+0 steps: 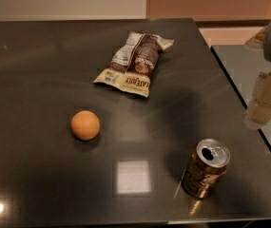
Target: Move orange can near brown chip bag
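Observation:
The orange can (204,167) stands upright near the table's front right, its silver top and opened pull-tab showing. The brown chip bag (135,63) lies flat at the table's far middle, well apart from the can. My gripper (264,103) hangs at the right edge of the view, above the table's right edge, up and to the right of the can and not touching it.
A round orange fruit (85,125) sits left of centre on the dark table (40,70). The table's right edge runs diagonally past the can; a second grey surface (242,65) lies beyond it at right. A bright light patch reflects near the front.

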Tool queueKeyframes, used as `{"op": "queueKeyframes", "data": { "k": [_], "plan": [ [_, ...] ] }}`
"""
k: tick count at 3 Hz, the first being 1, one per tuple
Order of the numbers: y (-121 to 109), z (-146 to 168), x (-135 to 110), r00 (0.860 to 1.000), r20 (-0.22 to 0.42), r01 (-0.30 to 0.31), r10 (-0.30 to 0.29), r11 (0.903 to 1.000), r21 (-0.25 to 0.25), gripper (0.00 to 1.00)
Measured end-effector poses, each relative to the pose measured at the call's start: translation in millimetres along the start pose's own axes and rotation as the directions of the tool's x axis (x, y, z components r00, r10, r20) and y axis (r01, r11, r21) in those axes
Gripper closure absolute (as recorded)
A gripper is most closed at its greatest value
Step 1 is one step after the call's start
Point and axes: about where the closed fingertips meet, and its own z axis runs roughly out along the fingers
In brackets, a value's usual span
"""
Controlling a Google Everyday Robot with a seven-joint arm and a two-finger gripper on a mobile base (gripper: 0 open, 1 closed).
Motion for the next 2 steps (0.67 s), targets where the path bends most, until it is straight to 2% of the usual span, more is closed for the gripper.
{"op": "queueKeyframes", "data": {
  "k": [1,2],
  "plan": [
    [0.0,0.0,0.0,1.0,0.0,0.0,0.0,1.0,0.0,0.0],
    [3.7,-5.1,-2.9,0.999,0.039,0.026,-0.025,0.9993,-0.026,0.0]
  ]
}}
